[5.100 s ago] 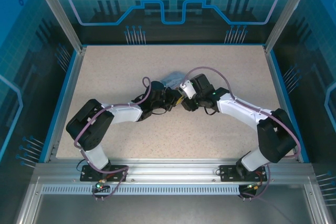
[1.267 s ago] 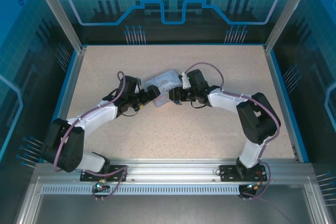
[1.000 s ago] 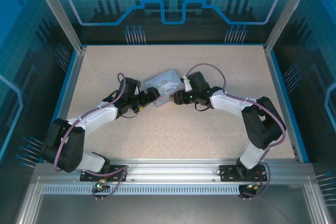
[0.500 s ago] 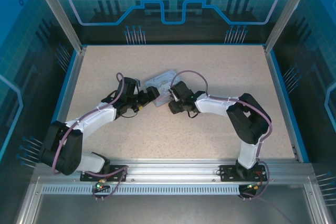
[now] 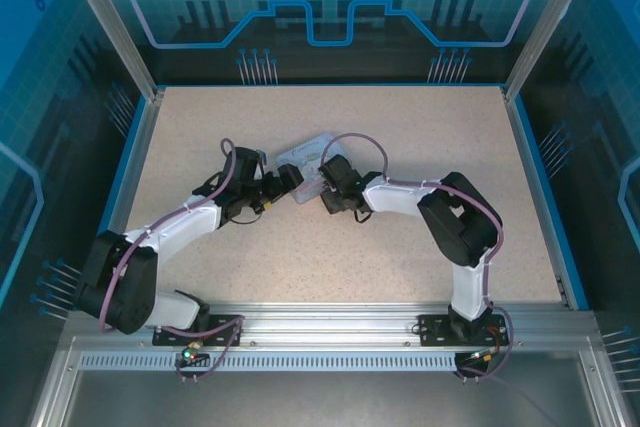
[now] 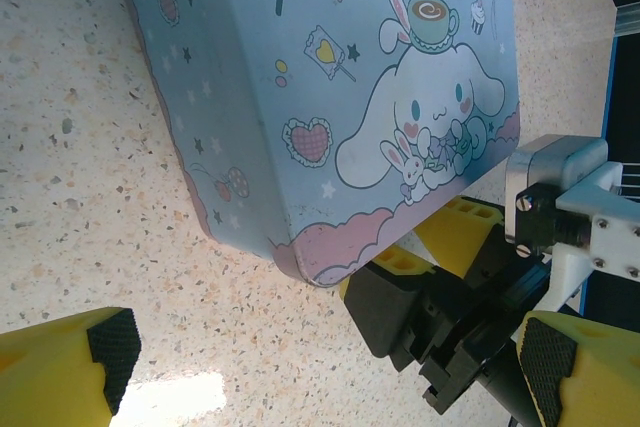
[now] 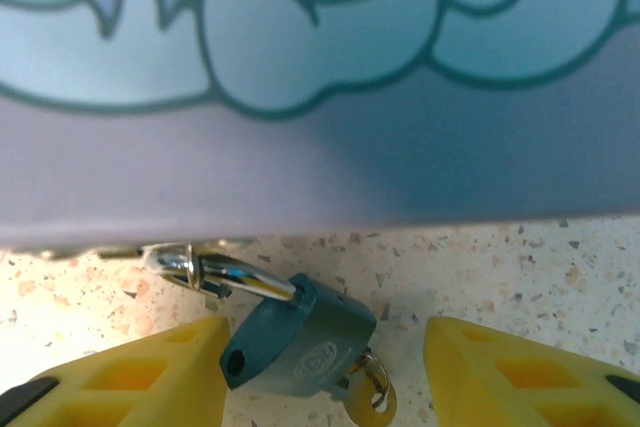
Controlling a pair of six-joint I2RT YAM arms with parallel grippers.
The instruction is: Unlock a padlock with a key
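The box (image 5: 305, 159), pale blue with a cartoon rabbit on its lid, lay flat near the middle of the speckled bench (image 5: 420, 127). The two arms met at its near edge. In the left wrist view the box (image 6: 330, 97) was just ahead of the left end effector (image 6: 330, 352), which was wide open. Its two yellow fingers (image 6: 110, 347) stood far apart above the bench, and they did not touch the box.

In the overhead view the right end effector (image 5: 322, 195) pointed at the near side of the box, very close to the left end effector (image 5: 293, 183). The right wrist view showed the padlock (image 7: 300, 342), a small one with a dark blue-green body and a bright metal shackle. It lay on the bench just beside the side wall of the box (image 7: 320, 167). The shackle reached up to a metal piece at the lower edge of that wall. I could not tell if the shackle was locked.

The key (image 7: 368, 392), brass-coloured, stuck out from the lower end of the padlock's body and was partly cut off by the picture's edge.

The right end effector (image 7: 325, 377) was open. The padlock lay between its yellow fingers (image 7: 520, 377), close to the left one, and a clear gap remained to the right one, so nothing was gripped.
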